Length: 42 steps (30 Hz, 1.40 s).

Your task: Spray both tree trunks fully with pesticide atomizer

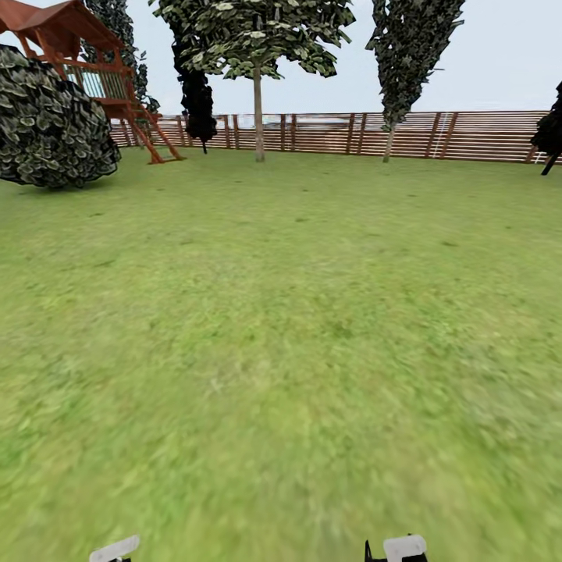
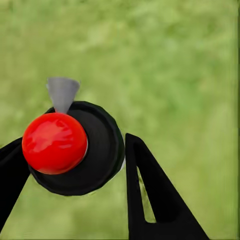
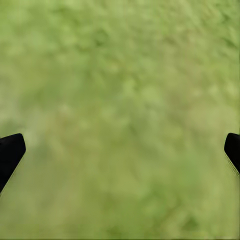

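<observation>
Two black fingers of the left gripper (image 2: 75, 165) sit on either side of the pesticide atomizer (image 2: 75, 150), closed on it: black round body, red cap on top, grey nozzle tip sticking out, blurry grass behind. Right gripper (image 3: 120, 150) spread wide, nothing between the fingers, just lawn (image 1: 281, 336) below. Head view: open green lawn ahead, brown slat fence (image 1: 437, 134) across the far side. Far centre a thin-trunked leafy tree (image 1: 257, 117), far right a dark slim tree (image 1: 406, 62). Far left a big round bush (image 1: 47, 125) with a red wooden play tower (image 1: 94, 70) just behind it. White arm parts poke in at the near edge.
</observation>
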Tool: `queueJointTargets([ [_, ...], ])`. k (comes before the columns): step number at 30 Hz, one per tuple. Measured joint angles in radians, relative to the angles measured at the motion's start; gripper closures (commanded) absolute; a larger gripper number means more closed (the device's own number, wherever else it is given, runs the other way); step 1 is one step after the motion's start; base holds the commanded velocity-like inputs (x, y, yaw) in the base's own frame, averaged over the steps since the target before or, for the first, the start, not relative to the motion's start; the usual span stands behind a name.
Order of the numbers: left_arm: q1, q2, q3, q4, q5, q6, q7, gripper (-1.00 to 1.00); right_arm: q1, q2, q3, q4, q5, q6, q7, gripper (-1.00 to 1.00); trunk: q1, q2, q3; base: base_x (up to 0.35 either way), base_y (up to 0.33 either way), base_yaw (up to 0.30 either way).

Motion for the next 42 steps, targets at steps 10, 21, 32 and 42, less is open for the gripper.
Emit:
queueJointTargets([
  [10, 0.000, 0.000, 0.000, 0.000, 0.000, 0.000, 0.000, 1.00, 0.000, 0.000, 0.000, 0.000, 0.000, 0.000, 0.000, -1.00, 0.000, 0.000, 0.000, 0.342, 0.000, 0.000],
  [21, 0.000, 0.000, 0.000, 0.000, 0.000, 0.000, 0.000, 1.00, 0.000, 0.000, 0.000, 0.000, 0.000, 0.000, 0.000, -1.00, 0.000, 0.000, 0.000, 0.342, 0.000, 0.000],
  [32, 0.000, 0.000, 0.000, 0.000, 0.000, 0.000, 0.000, 1.00, 0.000, 0.000, 0.000, 0.000, 0.000, 0.000, 0.000, -1.00, 0.000, 0.000, 0.000, 0.342, 0.000, 0.000],
  [42, 0.000, 0.000, 0.000, 0.000, 0.000, 0.000, 0.000, 1.00, 0.000, 0.000, 0.000, 0.000, 0.000, 0.000, 0.000, -1.00, 0.000, 0.000, 0.000, 0.342, 0.000, 0.000],
])
